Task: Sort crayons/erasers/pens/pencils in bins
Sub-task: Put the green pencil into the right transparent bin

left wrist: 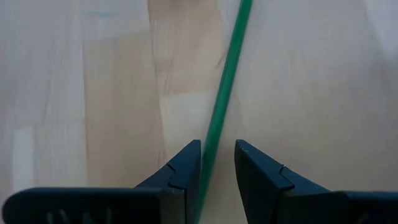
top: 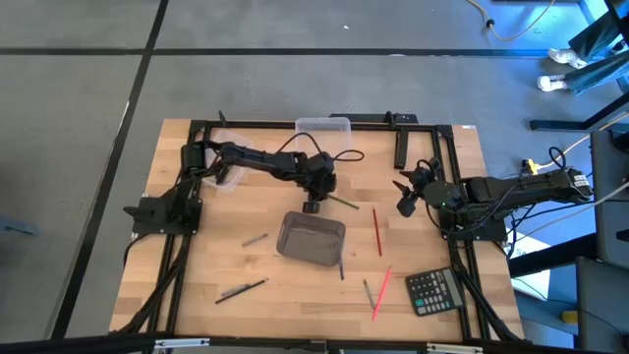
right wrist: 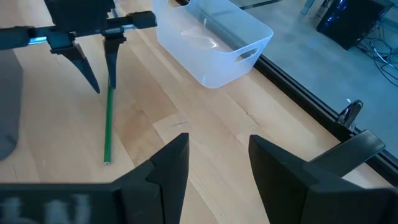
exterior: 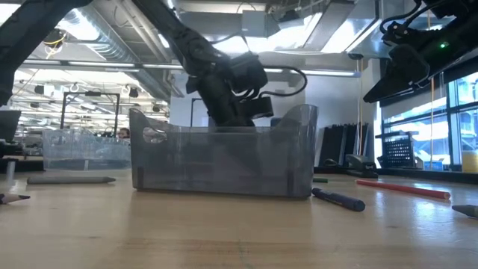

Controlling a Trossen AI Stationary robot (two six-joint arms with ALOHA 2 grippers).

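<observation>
Green pencil (left wrist: 225, 93) between left hand (left wrist: 217, 163) fingers

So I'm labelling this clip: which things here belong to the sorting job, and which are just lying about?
Part of the job:
- green pencil, between the left end effector's fingers
- red pencil
- smoky grey bin
- clear bin
- grey sticks

Lying about:
- black calculator
- black bar
</observation>
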